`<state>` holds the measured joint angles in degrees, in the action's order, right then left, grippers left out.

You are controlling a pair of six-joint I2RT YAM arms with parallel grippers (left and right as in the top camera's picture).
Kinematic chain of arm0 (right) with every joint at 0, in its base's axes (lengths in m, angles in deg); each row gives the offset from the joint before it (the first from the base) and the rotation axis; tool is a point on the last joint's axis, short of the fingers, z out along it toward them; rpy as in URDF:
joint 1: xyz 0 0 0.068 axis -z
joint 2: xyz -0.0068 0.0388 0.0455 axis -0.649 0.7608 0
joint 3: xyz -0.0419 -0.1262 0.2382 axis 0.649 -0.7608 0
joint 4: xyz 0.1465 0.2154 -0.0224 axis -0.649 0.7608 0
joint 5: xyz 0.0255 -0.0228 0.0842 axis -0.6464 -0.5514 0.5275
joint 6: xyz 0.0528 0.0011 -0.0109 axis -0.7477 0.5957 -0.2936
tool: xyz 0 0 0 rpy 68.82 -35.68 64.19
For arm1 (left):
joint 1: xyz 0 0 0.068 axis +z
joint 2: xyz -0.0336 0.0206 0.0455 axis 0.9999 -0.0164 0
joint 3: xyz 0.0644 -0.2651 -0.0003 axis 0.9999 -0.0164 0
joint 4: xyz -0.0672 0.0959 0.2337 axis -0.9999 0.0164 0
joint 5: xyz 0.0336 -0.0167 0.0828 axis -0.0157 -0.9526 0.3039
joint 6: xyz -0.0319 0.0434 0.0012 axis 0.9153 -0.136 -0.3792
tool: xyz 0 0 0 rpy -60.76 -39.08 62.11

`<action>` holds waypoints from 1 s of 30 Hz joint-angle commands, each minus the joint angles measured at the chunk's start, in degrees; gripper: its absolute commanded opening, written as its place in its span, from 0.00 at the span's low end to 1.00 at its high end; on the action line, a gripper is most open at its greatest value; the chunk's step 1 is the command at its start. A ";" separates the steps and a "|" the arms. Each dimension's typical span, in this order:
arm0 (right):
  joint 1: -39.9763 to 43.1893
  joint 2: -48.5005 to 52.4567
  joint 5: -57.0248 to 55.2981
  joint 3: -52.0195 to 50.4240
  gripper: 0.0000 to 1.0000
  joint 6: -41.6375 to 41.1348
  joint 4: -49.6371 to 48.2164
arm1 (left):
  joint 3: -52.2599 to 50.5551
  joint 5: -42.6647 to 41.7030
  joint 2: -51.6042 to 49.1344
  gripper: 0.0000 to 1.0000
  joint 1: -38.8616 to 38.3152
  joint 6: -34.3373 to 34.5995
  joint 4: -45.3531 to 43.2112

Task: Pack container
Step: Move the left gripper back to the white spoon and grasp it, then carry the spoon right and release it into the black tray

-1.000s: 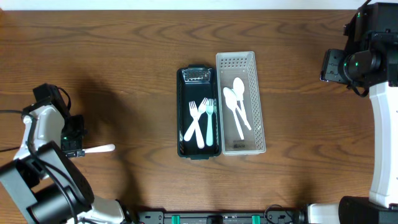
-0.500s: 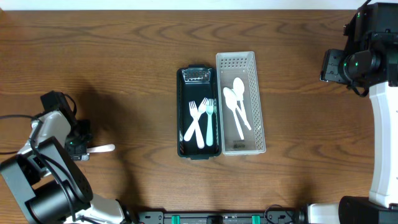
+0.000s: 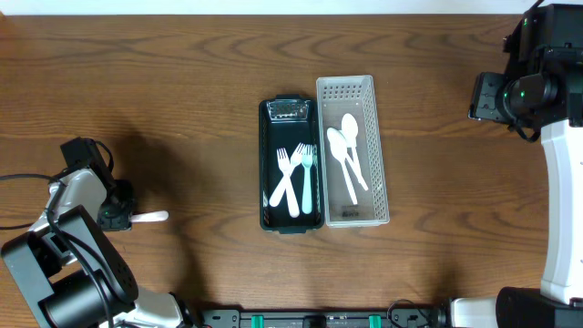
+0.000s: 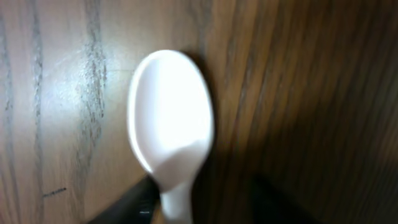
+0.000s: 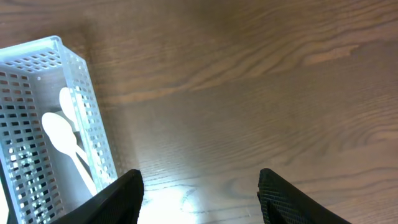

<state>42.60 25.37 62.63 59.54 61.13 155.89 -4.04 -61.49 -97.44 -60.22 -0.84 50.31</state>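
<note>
Two containers sit side by side, touching, at the middle of your table [image 3: 182,91]. The dark tray [image 3: 268,164] on the left holds three forks: two white forks [image 3: 288,182] crossed over each other and a mint fork [image 3: 307,182] lying straight beside them. A small pale item lies at its far end, too small to identify. The white basket [image 3: 381,155] on the right holds several white spoons [image 3: 346,146], bowls toward the far end, handles overlapping.

The loose spoon [image 3: 150,217] lies flat on the wood, well apart from both containers, near your left edge. Your left claw [image 3: 114,217] sits at its neck, the handle pointing toward the tray. From the left wrist camera the bowl [image 4: 171,124] fills the view and the handle runs down between dark fingers at the bottom edge. You cannot tell there whether they pinch it.

Your right claw [image 5: 200,199] hangs wide apart and empty over bare wood, just beside the basket.
</note>
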 commanded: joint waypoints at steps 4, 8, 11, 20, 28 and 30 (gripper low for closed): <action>0.66 0.26 -0.37 0.11 0.62 0.79 0.26 | -2.64 -1.68 -2.60 0.26 0.24 0.00 0.52; 0.66 0.26 -0.37 0.11 0.62 0.76 0.24 | -2.62 -1.68 -2.58 0.13 0.24 0.00 0.31; 0.66 0.26 -0.37 0.11 0.62 0.76 0.24 | -2.40 -1.68 -2.58 0.07 0.24 -0.92 -0.09; 0.66 0.26 -0.33 0.11 0.61 0.50 -0.55 | 4.11 -8.07 1.66 0.06 -1.62 -14.49 0.96; 0.74 0.26 -0.33 0.26 0.61 -0.59 -1.33 | 18.05 -11.08 13.88 0.06 -15.45 -29.18 7.65; 1.03 0.26 0.07 0.26 0.61 -0.96 -1.36 | 22.12 -11.04 15.37 0.06 -20.26 -33.79 10.01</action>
<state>42.71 25.37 62.67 59.54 61.04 154.65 13.18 -71.08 -85.16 -75.41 -24.64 58.61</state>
